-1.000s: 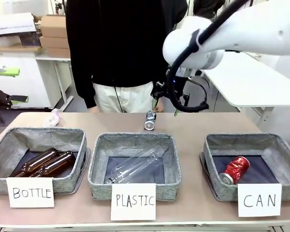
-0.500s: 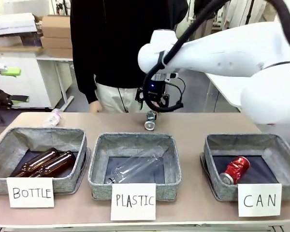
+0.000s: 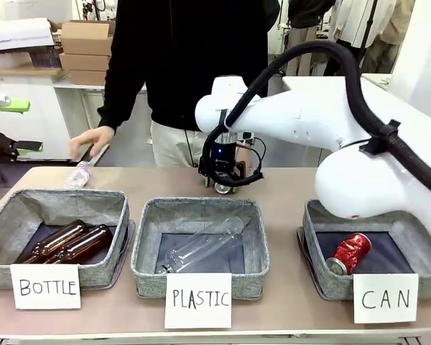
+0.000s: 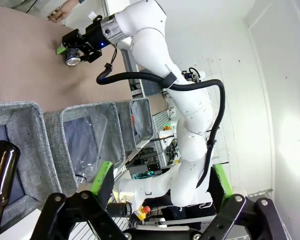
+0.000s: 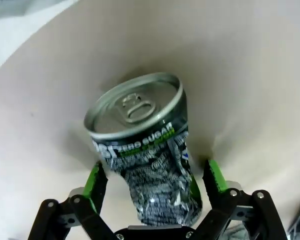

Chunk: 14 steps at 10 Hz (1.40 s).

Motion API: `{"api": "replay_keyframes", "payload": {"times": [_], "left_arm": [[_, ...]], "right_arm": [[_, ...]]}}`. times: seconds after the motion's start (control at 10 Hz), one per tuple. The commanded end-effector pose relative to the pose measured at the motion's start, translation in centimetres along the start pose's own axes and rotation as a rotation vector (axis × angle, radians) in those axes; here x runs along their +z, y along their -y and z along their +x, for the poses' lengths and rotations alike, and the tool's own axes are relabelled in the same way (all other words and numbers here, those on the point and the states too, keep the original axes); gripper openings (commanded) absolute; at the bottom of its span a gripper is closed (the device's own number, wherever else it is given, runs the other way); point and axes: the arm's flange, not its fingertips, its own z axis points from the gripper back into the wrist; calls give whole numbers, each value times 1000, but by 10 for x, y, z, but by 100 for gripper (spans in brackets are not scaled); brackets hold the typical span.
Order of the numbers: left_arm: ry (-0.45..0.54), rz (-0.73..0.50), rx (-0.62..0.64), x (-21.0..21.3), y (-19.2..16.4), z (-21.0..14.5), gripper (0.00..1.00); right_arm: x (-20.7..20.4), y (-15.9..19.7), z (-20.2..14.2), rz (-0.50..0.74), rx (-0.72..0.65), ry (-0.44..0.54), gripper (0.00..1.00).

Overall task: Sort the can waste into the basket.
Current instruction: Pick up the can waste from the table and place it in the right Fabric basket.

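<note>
A dark, dented can [image 5: 145, 150] with a silver top lies on its side on the tan table, between the spread green pads [image 5: 95, 181] of my right gripper [image 5: 154, 180], which is open around it. Across the table, that gripper [image 3: 221, 175] hangs low over the can [image 3: 221, 188] at the far middle edge. The red crushed can [image 3: 350, 253] lies inside the grey CAN basket [image 3: 418, 246] at the front right. My left gripper [image 4: 161, 177] is open and holds nothing, high off to the side.
The BOTTLE basket [image 3: 57, 200] holds brown glass bottles [image 3: 65, 243], and the PLASTIC basket [image 3: 197, 207] holds a clear bottle [image 3: 201, 248]. A person's hand [image 3: 90, 140] hovers at the far left above a clear plastic bottle [image 3: 81, 174] on the table.
My right arm swung left and dropped, bringing its gripper down around the dark can. The person's hand came into view at the far left.
</note>
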Motion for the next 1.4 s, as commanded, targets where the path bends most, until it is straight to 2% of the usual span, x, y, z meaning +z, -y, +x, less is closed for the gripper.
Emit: {"api": "replay_keyframes", "payload": {"times": [0.0, 0.2, 0.3, 0.4, 0.5, 0.6, 0.7, 0.9, 1.3], "left_arm": [[18, -11, 7, -1, 4, 1, 99], [18, -11, 7, -1, 4, 1, 99], [18, -11, 7, -1, 4, 1, 99], [18, -11, 7, -1, 4, 1, 99], [18, -11, 7, -1, 4, 1, 99], [18, -11, 7, -1, 4, 1, 99], [18, -11, 7, -1, 4, 1, 99], [18, -11, 7, -1, 4, 1, 99], [18, -11, 7, -1, 4, 1, 99]], "right_arm": [[16, -17, 15, -25, -17, 32, 100], [17, -15, 16, -31, -21, 36, 100], [18, -15, 15, -43, -12, 34, 40], [18, -15, 15, -50, -9, 32, 40], [17, -14, 14, -57, -7, 32, 0], [17, -14, 14, -63, -7, 32, 35], [16, -13, 13, -72, -6, 35, 0], [16, -12, 13, -78, -3, 33, 3], [18, -6, 13, -63, -5, 26, 0]]}}
